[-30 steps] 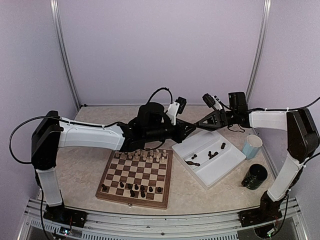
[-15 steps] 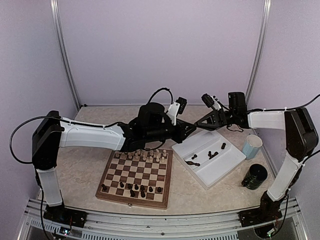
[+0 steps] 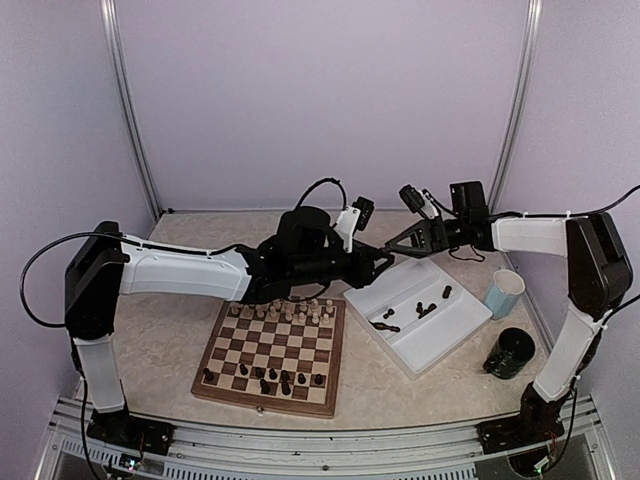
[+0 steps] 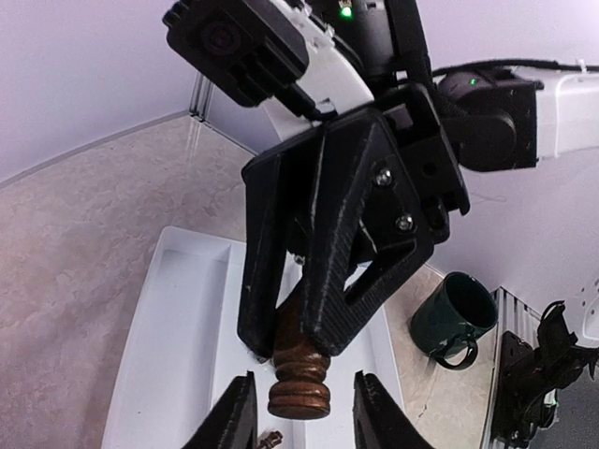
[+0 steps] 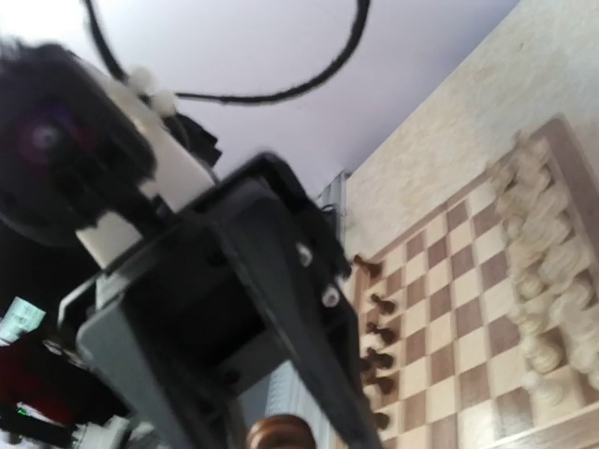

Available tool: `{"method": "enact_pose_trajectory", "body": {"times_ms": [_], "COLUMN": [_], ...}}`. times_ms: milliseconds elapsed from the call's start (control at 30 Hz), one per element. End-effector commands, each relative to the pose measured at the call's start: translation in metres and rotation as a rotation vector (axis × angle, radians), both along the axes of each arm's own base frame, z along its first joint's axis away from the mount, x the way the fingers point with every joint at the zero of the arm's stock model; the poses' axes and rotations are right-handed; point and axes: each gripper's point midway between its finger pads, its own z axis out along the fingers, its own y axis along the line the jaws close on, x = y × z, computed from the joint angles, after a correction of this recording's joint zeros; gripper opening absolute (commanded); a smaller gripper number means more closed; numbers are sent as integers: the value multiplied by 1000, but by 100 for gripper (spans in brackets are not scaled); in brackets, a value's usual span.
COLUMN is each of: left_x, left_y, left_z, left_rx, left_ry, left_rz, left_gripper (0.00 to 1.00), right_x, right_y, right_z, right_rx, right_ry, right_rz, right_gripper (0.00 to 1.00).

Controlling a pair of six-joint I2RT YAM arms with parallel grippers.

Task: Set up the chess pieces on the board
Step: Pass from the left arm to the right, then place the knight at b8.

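Above the gap between the board and the white tray, my two grippers meet tip to tip. My right gripper is shut on a dark brown chess piece, gripping its upper part. My left gripper is open, one finger on each side of the piece's base without touching it. In the top view the left gripper and right gripper nearly overlap. Cream pieces fill the board's far rows. Dark pieces stand along the near rows. The held piece's top shows in the right wrist view.
About five dark pieces lie in the tray. A pale blue cup and a dark green mug stand to the tray's right. Purple walls and metal posts enclose the table.
My right gripper has shifted slightly left onto the left gripper's tip and closed on the dark piece. The left jaws have parted from it.
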Motion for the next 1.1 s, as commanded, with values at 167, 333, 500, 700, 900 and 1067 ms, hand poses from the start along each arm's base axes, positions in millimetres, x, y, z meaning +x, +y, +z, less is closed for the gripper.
{"method": "enact_pose_trajectory", "body": {"times_ms": [167,333,500,700,900,1067], "left_x": [-13,-2,39,71,75,76], "left_y": [60,137,223,266,271,276], "left_z": [4,27,32,24,20,16], "left_rx": [125,161,227,337,371,392], "left_ry": [-63,-70,-57,15,22,26], "left_rz": [63,235,489,669,693,714], "left_gripper": [46,49,54,58,59,59], "right_x": [20,3,-40,-92,-146,-178], "right_y": [8,26,65,101,128,144], "right_z": [9,-1,-14,-38,-79,-108], "right_rx": [-229,-377,-486,-559,-625,-670], "right_ry": [-407,-603,-795,-943,-1029,-1100], "right_rz": [-111,-77,74,268,450,562], "right_gripper": [14,14,14,14,13,12]}}
